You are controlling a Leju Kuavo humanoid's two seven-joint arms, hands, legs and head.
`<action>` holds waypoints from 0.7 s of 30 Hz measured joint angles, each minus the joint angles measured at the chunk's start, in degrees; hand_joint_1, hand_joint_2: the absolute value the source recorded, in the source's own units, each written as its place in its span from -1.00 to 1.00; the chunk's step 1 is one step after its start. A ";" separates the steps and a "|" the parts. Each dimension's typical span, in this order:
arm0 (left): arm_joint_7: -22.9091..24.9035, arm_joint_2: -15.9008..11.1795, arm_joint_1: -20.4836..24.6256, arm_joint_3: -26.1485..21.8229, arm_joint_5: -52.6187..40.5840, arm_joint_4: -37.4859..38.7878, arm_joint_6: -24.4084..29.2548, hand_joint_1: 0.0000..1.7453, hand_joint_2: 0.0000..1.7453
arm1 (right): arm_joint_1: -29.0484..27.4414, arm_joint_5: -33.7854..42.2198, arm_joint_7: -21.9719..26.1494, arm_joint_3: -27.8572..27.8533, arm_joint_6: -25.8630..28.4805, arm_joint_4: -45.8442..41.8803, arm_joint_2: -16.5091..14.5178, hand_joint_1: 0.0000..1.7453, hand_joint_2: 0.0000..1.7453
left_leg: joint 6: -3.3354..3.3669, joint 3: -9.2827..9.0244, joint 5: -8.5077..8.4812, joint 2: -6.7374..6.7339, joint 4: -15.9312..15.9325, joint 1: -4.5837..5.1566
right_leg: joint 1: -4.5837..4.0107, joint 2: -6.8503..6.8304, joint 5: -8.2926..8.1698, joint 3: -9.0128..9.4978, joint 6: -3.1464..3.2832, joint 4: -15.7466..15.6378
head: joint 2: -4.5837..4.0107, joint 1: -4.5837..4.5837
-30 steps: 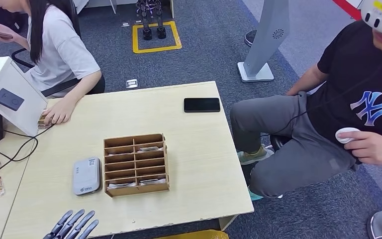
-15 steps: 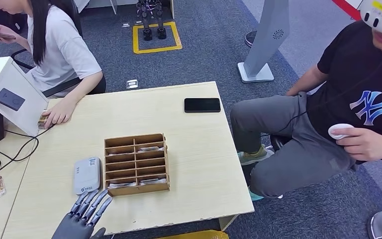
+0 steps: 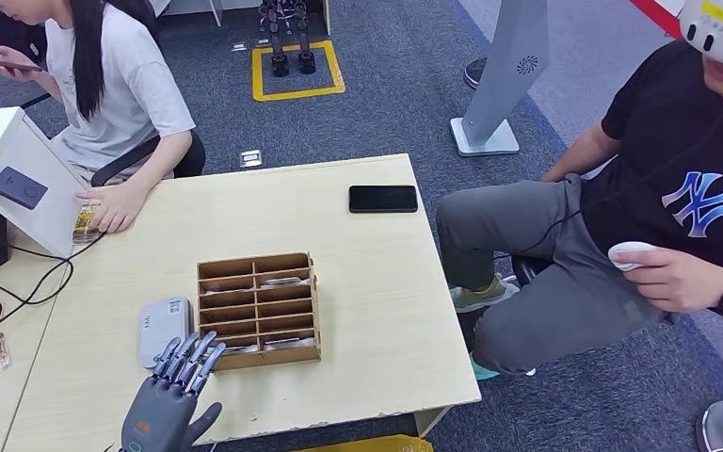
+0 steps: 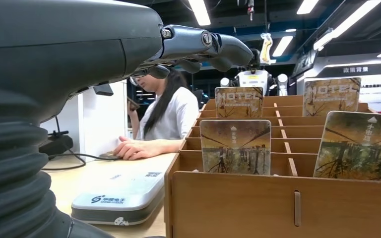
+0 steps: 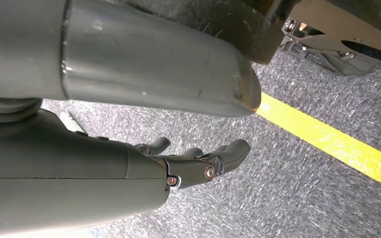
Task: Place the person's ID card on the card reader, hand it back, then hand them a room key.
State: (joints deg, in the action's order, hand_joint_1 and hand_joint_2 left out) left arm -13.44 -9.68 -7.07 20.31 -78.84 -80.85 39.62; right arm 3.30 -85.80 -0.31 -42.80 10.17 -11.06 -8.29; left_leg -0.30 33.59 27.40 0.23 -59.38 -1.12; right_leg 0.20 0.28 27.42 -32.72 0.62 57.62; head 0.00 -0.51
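Head view: card reader (image 3: 164, 330) lies flat, long axis running toward robot.

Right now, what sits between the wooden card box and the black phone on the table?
Nothing: in the head view, bare tabletop runs from the wooden card box to the black phone.

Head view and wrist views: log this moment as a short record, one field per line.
left hand: raised over the table's near edge, fingers spread, holding nothing
right hand: hanging over grey carpet, fingers loosely curled, holding nothing
card reader: flat on the table, left of the wooden organizer
wooden organizer: upright cards in several slots
room key cards: printed HOTEL
black phone: near far right edge
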 joint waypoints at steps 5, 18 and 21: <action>-1.03 1.26 1.98 -0.29 2.35 2.42 0.01 -1.00 1.00 | 0.00 -0.32 -0.02 -0.07 -0.27 0.00 -0.05 -1.00 -1.00 | 0.00 0.00 0.00 0.00 0.00 0.00 | 0.00 0.00 0.00 0.01 0.00 0.00 | 0.00 0.00; -2.75 2.69 4.99 -1.14 6.34 8.93 -0.02 -1.00 1.00 | 0.01 -1.05 0.00 -0.11 -0.38 0.00 -0.16 -1.00 -1.00 | 0.00 0.00 0.00 0.00 0.00 0.00 | 0.00 0.00 0.00 0.00 0.00 0.00 | 0.00 -0.01; -2.15 2.79 5.73 -1.14 6.05 10.46 -0.02 -1.00 1.00 | 0.02 -1.08 0.05 -0.11 -0.44 0.00 -0.16 -1.00 -1.00 | 0.00 0.01 0.00 0.00 0.00 0.00 | 0.00 0.00 0.00 0.00 0.00 0.00 | 0.00 0.00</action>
State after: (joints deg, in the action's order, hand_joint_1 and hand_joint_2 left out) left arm -15.59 -6.89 -1.34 19.17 -72.79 -70.38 39.60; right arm 3.32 -86.88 -0.26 -42.91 9.73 -11.06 -8.46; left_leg -0.30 33.60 27.40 0.23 -59.38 -1.12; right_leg 0.20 0.28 27.42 -32.72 0.62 57.62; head 0.00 -0.52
